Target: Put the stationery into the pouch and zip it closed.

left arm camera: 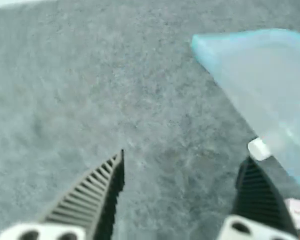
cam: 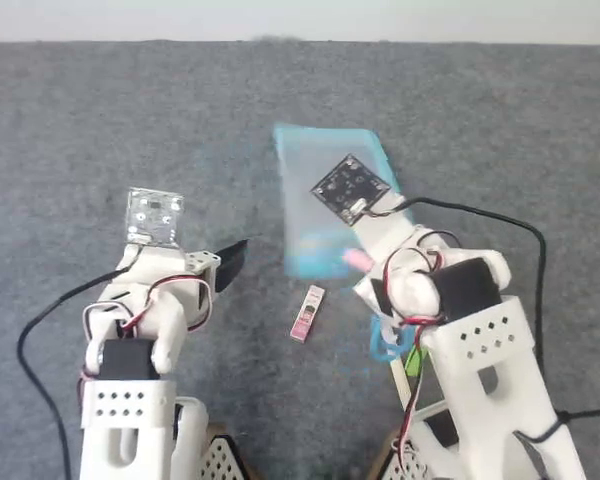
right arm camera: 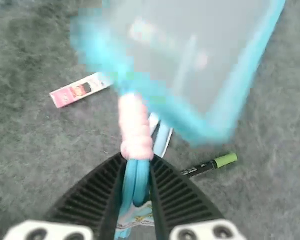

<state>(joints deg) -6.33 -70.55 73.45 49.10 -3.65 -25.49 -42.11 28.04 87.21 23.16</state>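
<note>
So the pouch (cam: 310, 190) is partly lifted off the table (cam: 130, 120), between the two arms and a bit out in front of them. The right gripper (right arm camera: 137, 160) is clamped tight on a blue strap (right arm camera: 135, 125) with a pink bit on it. The strap runs up to the pouch's near edge. My guess is it's the zip pull or a carry loop, but I can't say which.

The small pink box (cam: 307, 313) sits on the table just beside the pouch's near edge, apart from it. The green-capped pen (right arm camera: 210, 165) is also out on the table, close by the right arm.

The left gripper (left arm camera: 184, 160) hangs over bare table off to the pouch's side, jaws spread wide, nothing in them.

Progress-wise I'd call it early days. At least two items aren't packed yet. There are faint shapes through the plastic, but I can't tell if anything's inside. I can't make out the zip state either, so I'm counting the closing as not done.
</note>
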